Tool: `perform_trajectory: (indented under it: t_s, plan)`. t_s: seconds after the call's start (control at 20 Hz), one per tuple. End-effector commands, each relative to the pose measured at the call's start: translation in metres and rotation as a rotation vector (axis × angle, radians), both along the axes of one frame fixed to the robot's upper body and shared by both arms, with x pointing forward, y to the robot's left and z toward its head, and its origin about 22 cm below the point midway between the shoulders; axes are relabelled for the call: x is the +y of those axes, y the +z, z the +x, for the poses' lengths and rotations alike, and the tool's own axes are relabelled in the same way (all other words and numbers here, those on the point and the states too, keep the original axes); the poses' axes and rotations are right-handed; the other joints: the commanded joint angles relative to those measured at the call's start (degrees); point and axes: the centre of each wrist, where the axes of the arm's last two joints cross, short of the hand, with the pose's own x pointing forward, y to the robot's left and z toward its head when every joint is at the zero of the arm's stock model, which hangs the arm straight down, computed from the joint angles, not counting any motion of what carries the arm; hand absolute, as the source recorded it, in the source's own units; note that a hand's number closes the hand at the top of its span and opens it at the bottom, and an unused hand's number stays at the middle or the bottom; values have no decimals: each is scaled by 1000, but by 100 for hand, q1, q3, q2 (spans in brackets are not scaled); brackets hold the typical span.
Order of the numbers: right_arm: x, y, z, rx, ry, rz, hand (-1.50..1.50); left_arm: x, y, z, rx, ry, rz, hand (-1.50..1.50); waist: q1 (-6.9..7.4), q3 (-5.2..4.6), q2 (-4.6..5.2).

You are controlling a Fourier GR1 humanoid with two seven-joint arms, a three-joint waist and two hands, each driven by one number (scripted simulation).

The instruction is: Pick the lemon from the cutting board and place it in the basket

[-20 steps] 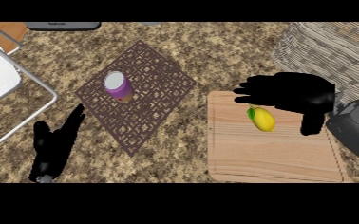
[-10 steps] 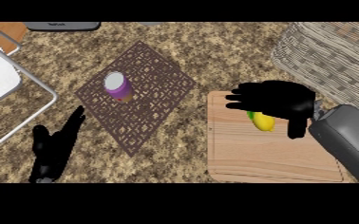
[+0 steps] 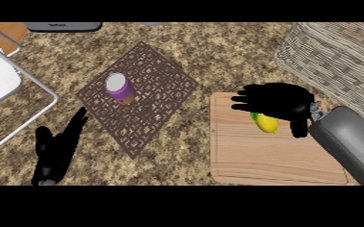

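Right hand hovers over one lemon on one board, fingers spread open, gripping nothing. Left hand rests open at lower left. One basket sits upper right; one purple cup stands on one mat.

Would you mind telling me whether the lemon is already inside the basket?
No, the lemon lies on the cutting board under the right hand, apart from the basket.
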Motion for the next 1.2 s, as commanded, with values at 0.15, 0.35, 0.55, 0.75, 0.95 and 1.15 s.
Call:
perform_trajectory:
  t_s: [0.15,0.35,0.55,0.75,0.95,1.15]
  plan:
    - [7,-36,-5,11,1,-2,-150,10,-20,-16,154,32,-29,0,32,-88,71]
    - [-8,-40,-4,-4,-9,26,-150,-4,-9,-2,144,28,-27,0,-15,-87,64]
    - [-1,-52,-11,14,-1,28,-150,9,-21,-12,153,51,-33,0,-28,-90,58]
    - [0,-49,-3,-40,96,-4,150,2,-24,-27,139,36,-18,0,38,-87,64]
    - [-10,-43,7,-119,141,36,150,0,-17,-3,154,18,-32,0,6,-87,75]
    - [14,-45,9,-123,145,32,150,-4,-27,-10,156,9,-25,0,-12,-91,61]
